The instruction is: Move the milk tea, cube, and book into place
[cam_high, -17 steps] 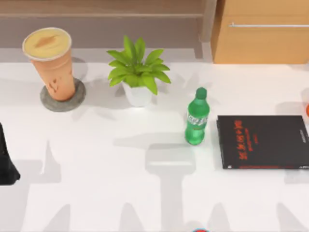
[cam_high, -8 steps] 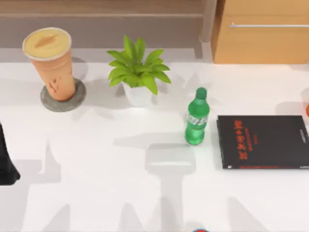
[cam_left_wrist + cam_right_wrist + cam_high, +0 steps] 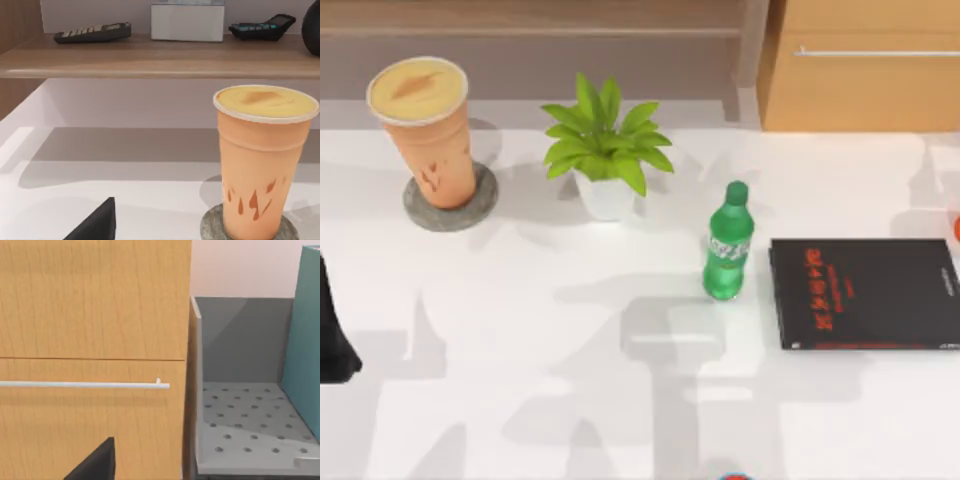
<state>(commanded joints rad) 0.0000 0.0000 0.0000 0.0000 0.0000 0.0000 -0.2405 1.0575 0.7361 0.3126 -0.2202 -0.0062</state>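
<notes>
In the right wrist view, a grey bin with a perforated floor is standing just beside a wooden cabinet that carries a thin white handle. The book, seen as a tall teal-blue slab, is standing upright inside the bin against one wall, its lower edge reaching toward the dotted floor. The rest of the bin floor is lying bare.

In the upper left of the top view, the milk tea is standing upright on a round grey coaster, which is sitting on the white table. The cup is showing an orange-tan tapered body with small dark red marks low on its side, a white rim and a creamy yellow top with a darker smudge. A potted plant is sitting near the top centre, a green bottle is standing right of centre, and a black book with red lettering is lying flat at the right edge, just beside the bottle.

The left arm is sitting at the left edge of the top view; whether its claw is spread or pressed together cannot be told, and the same goes for the right one. In the left wrist view, a shelf behind the cup is holding a dark keyboard-like device, a white box and a calculator.
</notes>
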